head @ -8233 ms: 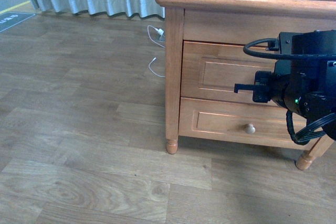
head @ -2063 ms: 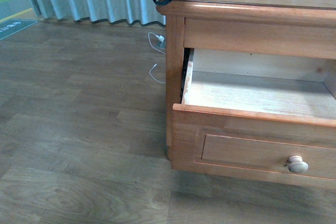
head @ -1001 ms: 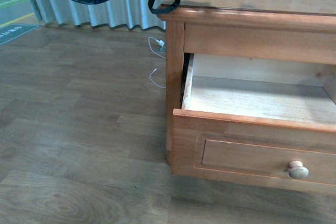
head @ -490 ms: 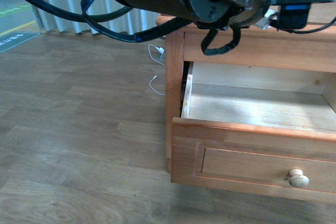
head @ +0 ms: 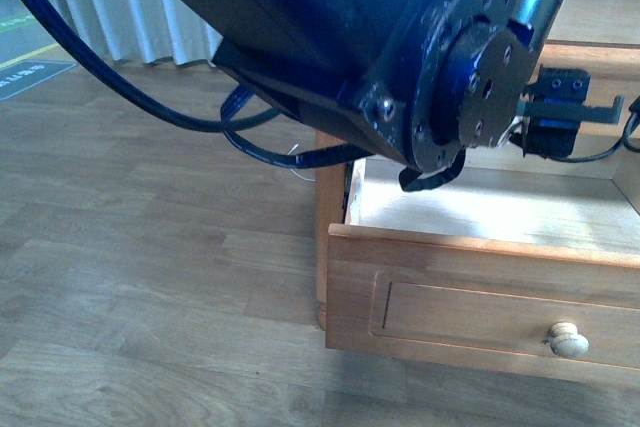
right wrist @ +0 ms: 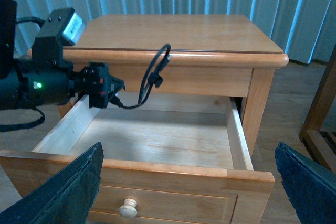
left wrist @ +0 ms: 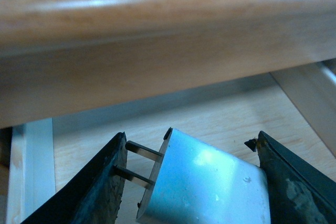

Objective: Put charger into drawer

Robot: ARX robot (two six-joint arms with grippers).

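Observation:
The charger (left wrist: 210,182), a white block, sits between my left gripper's (left wrist: 190,145) dark fingers (left wrist: 100,192), and its two metal prongs point at one of them. This gripper is shut on the charger above the pale floor of the open drawer (left wrist: 226,111), just under the cabinet's top edge. In the right wrist view my left gripper (right wrist: 107,92) hangs over the drawer's (right wrist: 157,169) far left part, and the charger's black cable (right wrist: 155,77) loops up from it. My right gripper (right wrist: 188,150) is open in front of the drawer with nothing in it. In the front view my left arm (head: 400,47) hides the cabinet top.
The drawer front (head: 480,287) with its round knob (head: 567,342) juts out toward me. The nightstand top (right wrist: 173,32) is bare wood. Pleated curtains (head: 120,7) hang behind it, a wooden furniture leg (right wrist: 320,114) stands to one side, and wood floor (head: 150,277) spreads to the left.
The drawer, shut at first, now stands open. My left arm has come off the cabinet top with the charger and dropped to the drawer opening, now filling the front view.

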